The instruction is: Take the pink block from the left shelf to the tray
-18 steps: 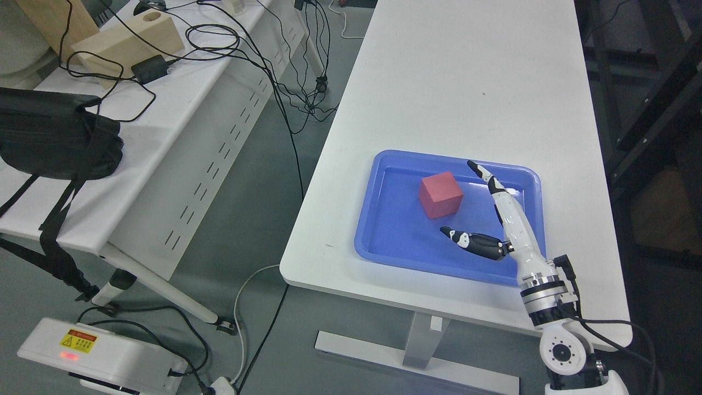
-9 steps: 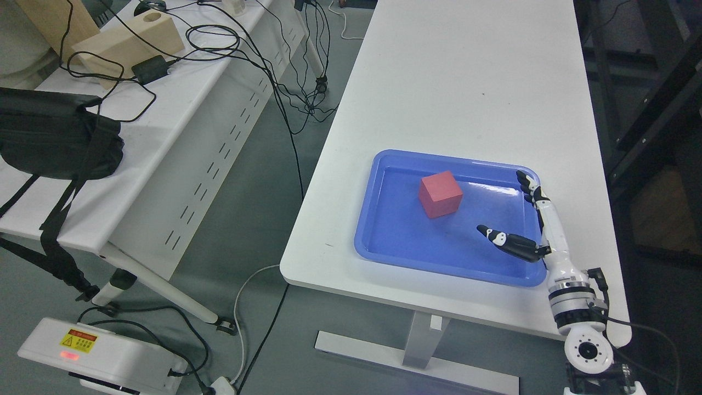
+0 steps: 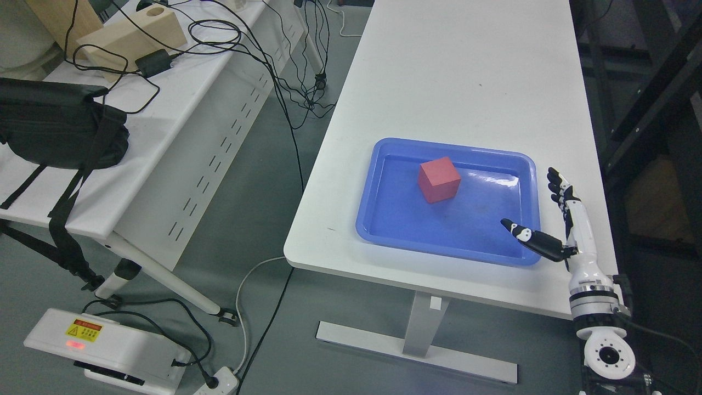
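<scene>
A long white table [image 3: 466,71] carries a blue tray [image 3: 384,219] near its front edge, and a second white table [image 3: 181,126] stands well apart to the left with a black bag [image 3: 60,131], a wooden block [image 3: 131,34] and tangled cables [image 3: 219,38] on it. The pink block [image 3: 439,179] sits upright inside the tray, toward its far middle. The right hand [image 3: 559,230] hovers by the tray's right edge, fingers spread and holding nothing, its thumb reaching over the rim.
</scene>
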Controlling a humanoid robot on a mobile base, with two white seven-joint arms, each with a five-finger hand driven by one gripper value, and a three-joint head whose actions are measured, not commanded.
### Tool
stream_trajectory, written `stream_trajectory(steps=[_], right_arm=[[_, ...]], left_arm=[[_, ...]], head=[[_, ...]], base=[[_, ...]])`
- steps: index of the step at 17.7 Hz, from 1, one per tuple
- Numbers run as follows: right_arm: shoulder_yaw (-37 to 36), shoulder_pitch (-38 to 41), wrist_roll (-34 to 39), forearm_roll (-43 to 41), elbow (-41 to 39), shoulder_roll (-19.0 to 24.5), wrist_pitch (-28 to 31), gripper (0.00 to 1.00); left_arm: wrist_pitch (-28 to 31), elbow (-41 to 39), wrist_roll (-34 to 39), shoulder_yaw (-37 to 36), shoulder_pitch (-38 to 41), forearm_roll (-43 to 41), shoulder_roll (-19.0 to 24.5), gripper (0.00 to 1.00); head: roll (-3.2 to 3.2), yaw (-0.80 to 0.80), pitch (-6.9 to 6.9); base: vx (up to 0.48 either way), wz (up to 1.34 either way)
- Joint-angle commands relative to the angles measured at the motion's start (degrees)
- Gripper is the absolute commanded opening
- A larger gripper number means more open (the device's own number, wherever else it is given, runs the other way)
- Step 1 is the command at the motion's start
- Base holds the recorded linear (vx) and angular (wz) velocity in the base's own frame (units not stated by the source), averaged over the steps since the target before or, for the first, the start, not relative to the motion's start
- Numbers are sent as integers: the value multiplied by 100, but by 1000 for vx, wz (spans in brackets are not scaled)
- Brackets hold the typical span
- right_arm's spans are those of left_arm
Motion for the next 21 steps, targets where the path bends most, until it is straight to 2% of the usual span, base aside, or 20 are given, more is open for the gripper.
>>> stream_trajectory(steps=[1, 21], right_arm=[[-292, 102, 9, -83, -135, -100, -16, 99], [-204, 163, 282, -109, -135, -100, -16, 100]], left_arm=[[-1, 0, 3, 0, -70, -9, 100, 100], [-1, 0, 3, 0, -70, -9, 100, 100]], head=[[0, 0, 0], [0, 0, 0]], base=[[-131, -68], [-120, -96]])
